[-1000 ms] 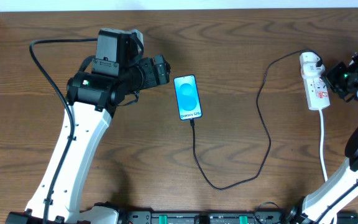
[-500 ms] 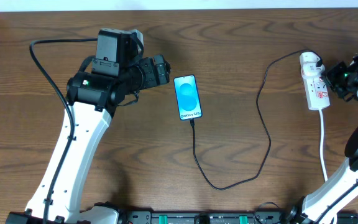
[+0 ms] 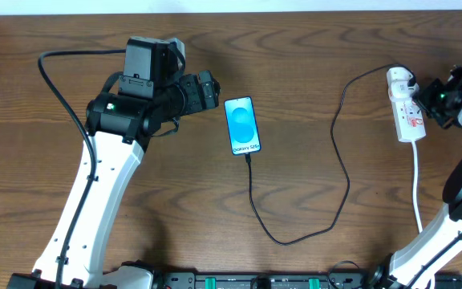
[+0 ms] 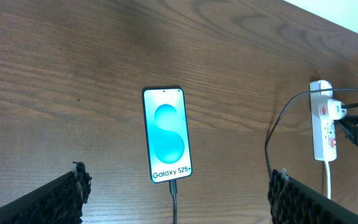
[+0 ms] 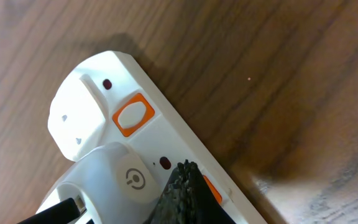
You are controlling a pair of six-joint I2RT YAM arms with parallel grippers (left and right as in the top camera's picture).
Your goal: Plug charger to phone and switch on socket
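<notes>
Brown wooden bench (image 3: 295,48) is laid with the white elongated power-strip socket (image 3: 407,112) at the right and the slim blue-screened phone (image 3: 241,125) mid-bench, already joined to the thin black charger cable (image 3: 343,160). The left tool (image 4: 179,183) is held apart. The right tool (image 5: 184,186), fingers together, could be slid off the small orange switch (image 5: 211,191), and the light socket shoved askew.

Black charger (image 3: 251,185) plugged into lit phone (image 3: 242,125), white socket (image 3: 407,112).
</notes>
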